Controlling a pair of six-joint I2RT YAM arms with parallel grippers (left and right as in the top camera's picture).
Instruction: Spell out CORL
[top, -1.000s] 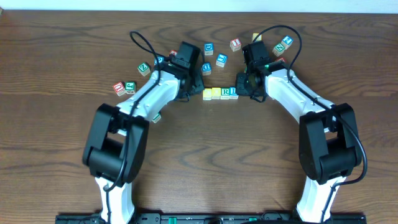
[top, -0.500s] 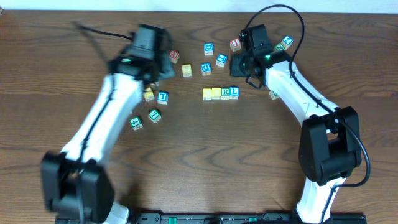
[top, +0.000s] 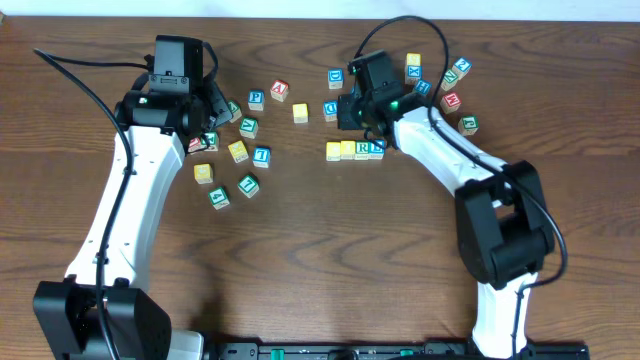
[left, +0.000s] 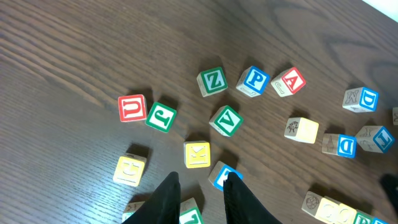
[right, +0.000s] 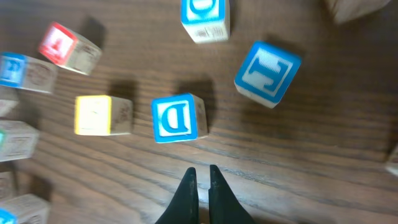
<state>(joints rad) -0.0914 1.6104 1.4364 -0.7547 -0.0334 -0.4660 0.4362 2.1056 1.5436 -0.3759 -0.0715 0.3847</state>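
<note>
The row of four blocks (top: 354, 150) sits around the middle of the wooden surface (top: 330, 260), all four touching side by side. The first two are yellow and I can't read their letters from overhead, then comes R, then L at the right end. The right gripper (right: 200, 186) hangs just past the far side of that row. Its jaws are pinched down to a thin slit with nothing between them. A blue D block (right: 179, 118) lies right ahead of the tips, with a yellow block (right: 102, 115) just beside it. The left gripper (left: 200, 199) is well off to the left of the row, over a loose scatter of blocks. Its jaws are partway apart and empty, and a yellow K block (left: 197, 154) sits just ahead of them. More loose blocks lie beyond the row's right end.
</note>
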